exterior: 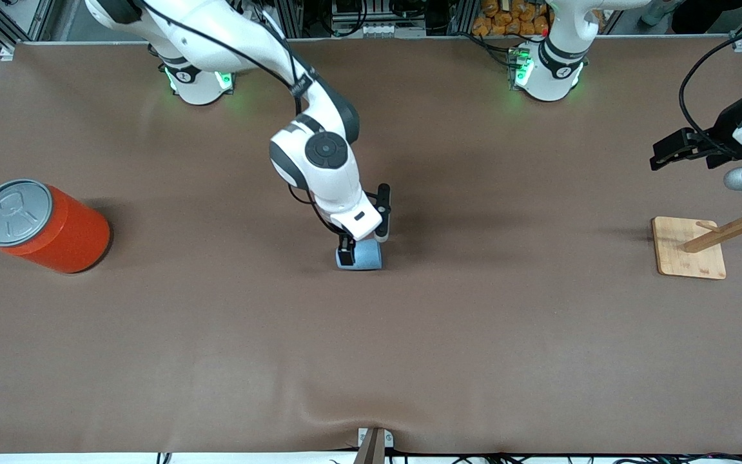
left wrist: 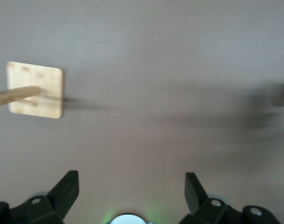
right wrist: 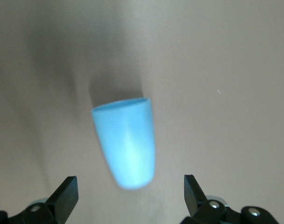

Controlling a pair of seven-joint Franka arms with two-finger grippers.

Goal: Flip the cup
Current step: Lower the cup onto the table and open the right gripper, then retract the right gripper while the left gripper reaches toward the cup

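Lying on its side mid-worktop, the light-blue cup (exterior: 364, 256) waits to be turned, its rim facing away from the right wrist camera. The right gripper (exterior: 362, 246) hangs just over it, jaws spread wide to either side, seemingly lined up to close across the tapered wall. Waiting with jaws also spread, the left gripper (exterior: 664, 153) hovers above the wooden rack (exterior: 690, 247). The orange can (exterior: 45, 225) sits well apart at the right arm's end.

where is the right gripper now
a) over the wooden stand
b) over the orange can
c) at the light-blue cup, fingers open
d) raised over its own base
c: the right gripper is down at the cup mid-table, and the right wrist view shows the cup between its spread fingers, not gripped.
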